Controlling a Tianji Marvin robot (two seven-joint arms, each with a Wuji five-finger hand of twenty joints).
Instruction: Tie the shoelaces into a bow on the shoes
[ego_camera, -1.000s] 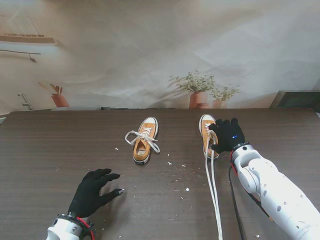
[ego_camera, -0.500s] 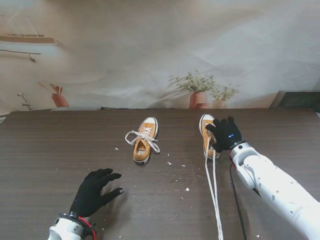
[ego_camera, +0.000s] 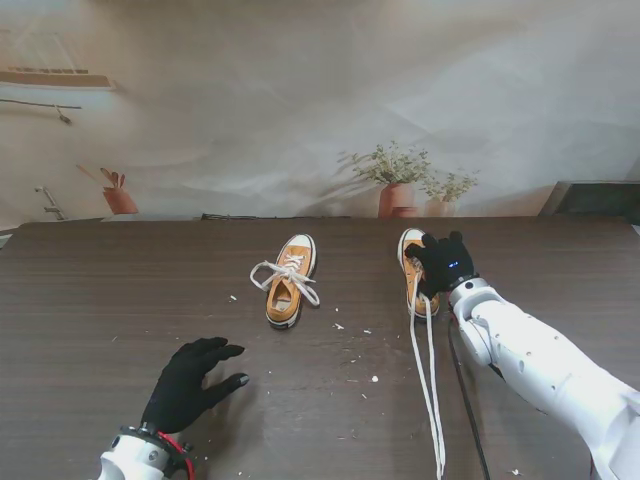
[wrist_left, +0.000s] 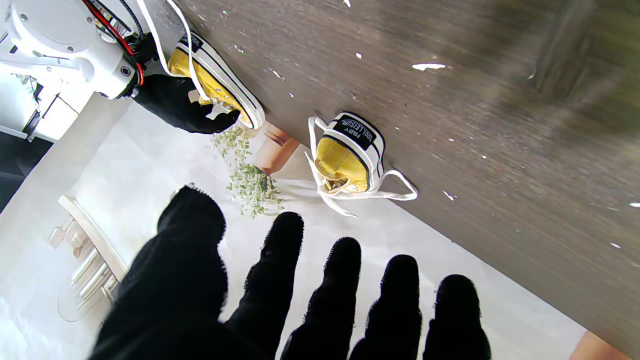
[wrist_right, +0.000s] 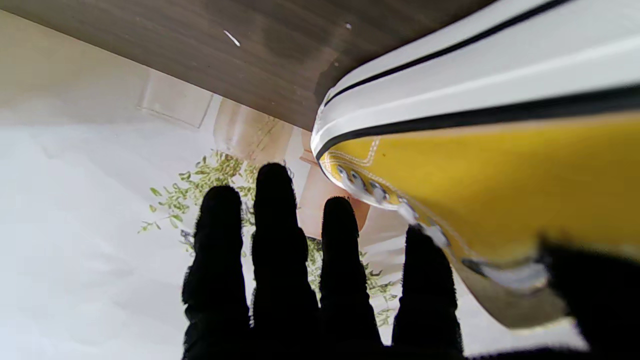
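Two mustard-yellow canvas shoes with white rubber soles and toe caps sit on the dark wood-grain table (ego_camera: 100, 300), toes pointing toward twelve o'clock in the stand's view. The left shoe (ego_camera: 289, 279) lies near the table's middle, its white lace (ego_camera: 275, 273) lying in loose loops spilling toward nine and three o'clock; from the left wrist view its heel (wrist_left: 356, 136) carries a black tab with white lettering. The right shoe (ego_camera: 412, 268) sits at about three o'clock from the first, well apart, and its two long white lace ends (ego_camera: 430, 390) trail straight toward six o'clock — side by side, nearly to the table's near edge. The right hand (ego_camera: 442, 264), in a black glove, is over that shoe's top; the right wrist view shows its fingers (wrist_right: 280, 240) straight and its thumb beside the eyelet row, but I cannot tell whether it grips anything. The left hand (ego_camera: 188, 382), also gloved, lies at about seven o'clock from the left shoe — fingers spread, holding nothing. Small white flecks (ego_camera: 352, 340) dot the wood between the shoes.
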